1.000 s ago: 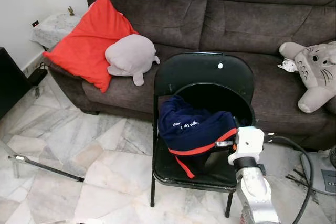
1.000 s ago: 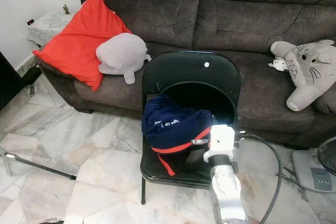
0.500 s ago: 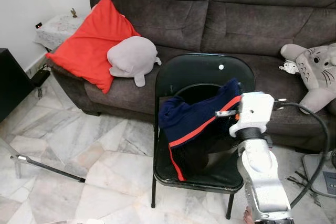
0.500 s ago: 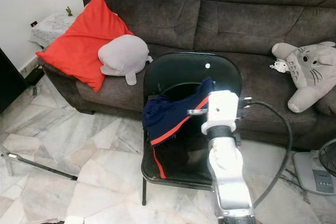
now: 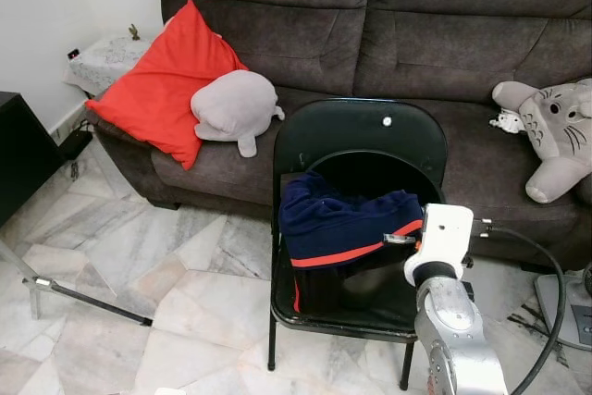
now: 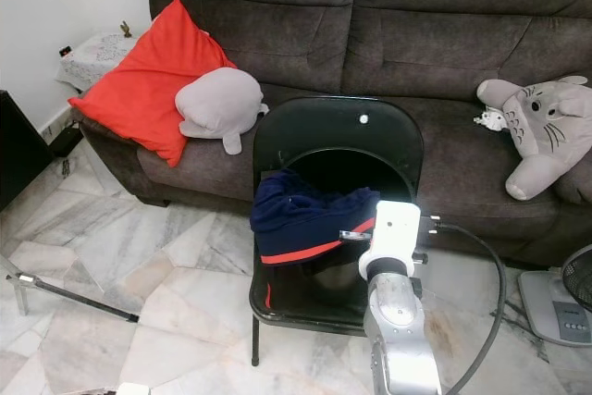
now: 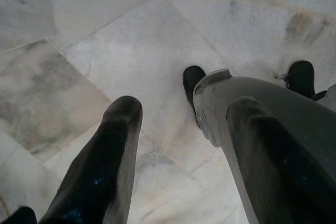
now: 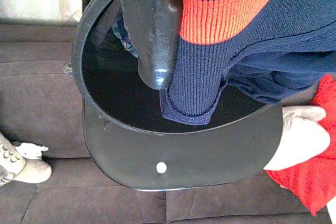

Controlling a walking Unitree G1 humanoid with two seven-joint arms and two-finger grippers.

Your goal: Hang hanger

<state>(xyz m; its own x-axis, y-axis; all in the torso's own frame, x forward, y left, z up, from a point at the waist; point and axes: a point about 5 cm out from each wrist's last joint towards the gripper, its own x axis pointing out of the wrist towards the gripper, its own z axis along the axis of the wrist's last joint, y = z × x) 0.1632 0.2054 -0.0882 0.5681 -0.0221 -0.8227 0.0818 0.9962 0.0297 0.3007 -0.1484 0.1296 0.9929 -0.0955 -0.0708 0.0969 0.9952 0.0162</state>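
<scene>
A navy sweater with a red stripe (image 5: 342, 224) hangs over the seat of a black folding chair (image 5: 361, 131) in front of the sofa. My right gripper (image 5: 401, 240) is shut on the sweater's striped hem at its right end and holds it a little above the seat. In the right wrist view one black finger (image 8: 152, 24) presses the ribbed hem (image 8: 210, 19), and the chair's backrest (image 8: 173, 156) lies beyond. My left gripper (image 7: 184, 124) hangs idle and open over the marble floor, beside my own grey leg (image 7: 294, 129).
A dark sofa (image 5: 416, 25) carries a red cushion (image 5: 166, 80), a grey plush (image 5: 236, 104) and a grey cat-like plush (image 5: 555, 136). A metal bar (image 5: 83, 301) lies on the floor at left. A black cabinet (image 5: 18, 154) stands far left, a fan base (image 6: 555, 307) at right.
My right gripper lifted the sweater's hem high off the chair, then came back down partway. The sweater now hangs heaped rather than stretched out.
</scene>
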